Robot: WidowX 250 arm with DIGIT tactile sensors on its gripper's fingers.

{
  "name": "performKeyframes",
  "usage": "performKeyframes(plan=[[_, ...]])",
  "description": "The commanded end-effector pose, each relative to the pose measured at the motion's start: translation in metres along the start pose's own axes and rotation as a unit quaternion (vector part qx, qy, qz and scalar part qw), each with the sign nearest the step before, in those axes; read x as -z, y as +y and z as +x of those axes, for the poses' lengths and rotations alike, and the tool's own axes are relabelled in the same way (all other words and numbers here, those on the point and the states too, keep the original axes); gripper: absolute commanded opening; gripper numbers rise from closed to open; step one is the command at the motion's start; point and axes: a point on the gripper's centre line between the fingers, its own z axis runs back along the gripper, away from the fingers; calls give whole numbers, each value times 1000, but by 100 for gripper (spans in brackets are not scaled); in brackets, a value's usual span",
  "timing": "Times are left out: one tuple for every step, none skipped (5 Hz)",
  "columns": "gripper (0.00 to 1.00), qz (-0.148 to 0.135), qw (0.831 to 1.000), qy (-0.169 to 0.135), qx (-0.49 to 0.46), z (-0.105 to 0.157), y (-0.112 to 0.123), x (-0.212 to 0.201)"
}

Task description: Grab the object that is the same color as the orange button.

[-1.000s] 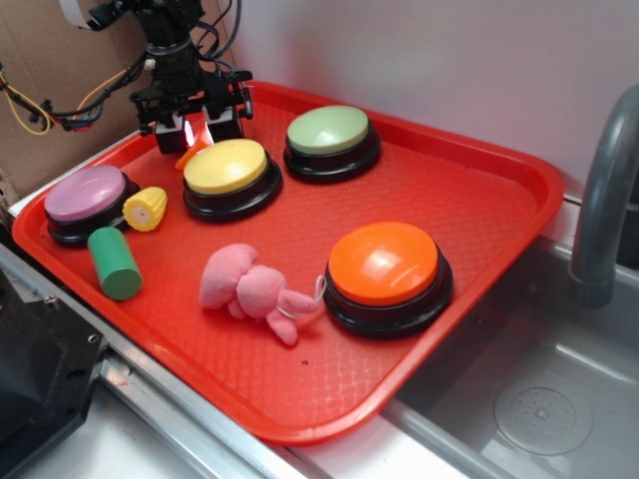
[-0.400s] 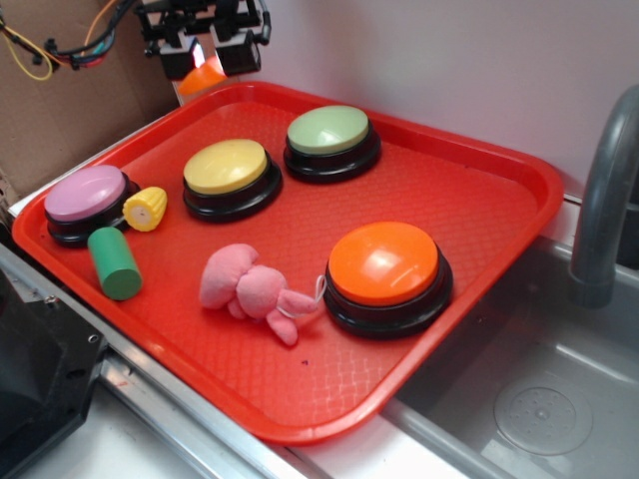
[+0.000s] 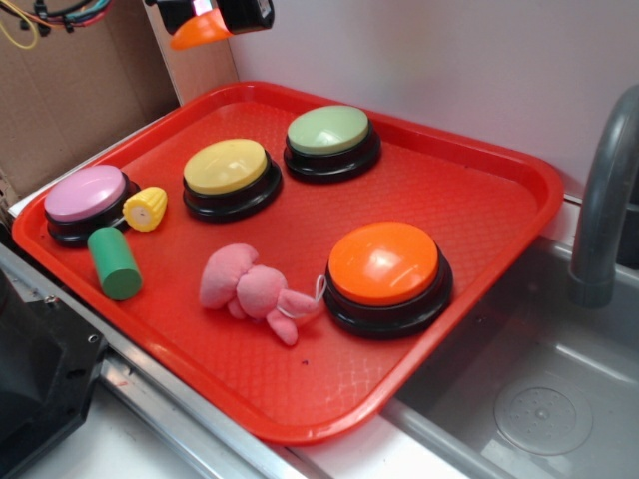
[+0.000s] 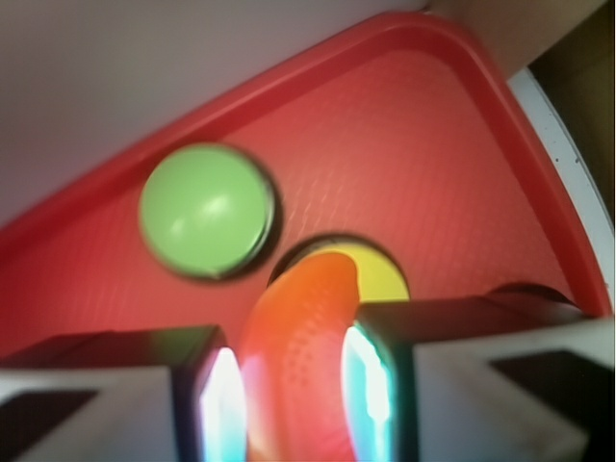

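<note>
I am holding the small orange cone (image 3: pixel 200 30) pinched between my fingers, up in the top left corner of the exterior view, well above the red tray (image 3: pixel 479 170) and clear of everything on it. My gripper (image 4: pixel 289 385) is filling the bottom of the wrist view, and there the cone is sitting squarely between the two pads, its rounded end poking out past them toward the middle of the frame, partly covering the yellow button (image 4: pixel 380 274) far below; the green button (image 4: pixel 205 210) is showing to the upper left of it.

The orange button (image 3: pixel 384 264), whose colour I am matching, is resting untouched at the lower right of the tray, near the pink plush toy (image 3: pixel 255 287).

I judge the grab itself to be done: the cone is off the tray and in my grip. What I am needing next is only a steady squeeze, since the cone is smooth and tapered and could slip out.
</note>
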Motion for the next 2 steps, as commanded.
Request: performKeyframes(plan=[[0, -14, 999, 6, 46, -36, -10, -19], [0, -10, 998, 4, 55, -36, -8, -20]])
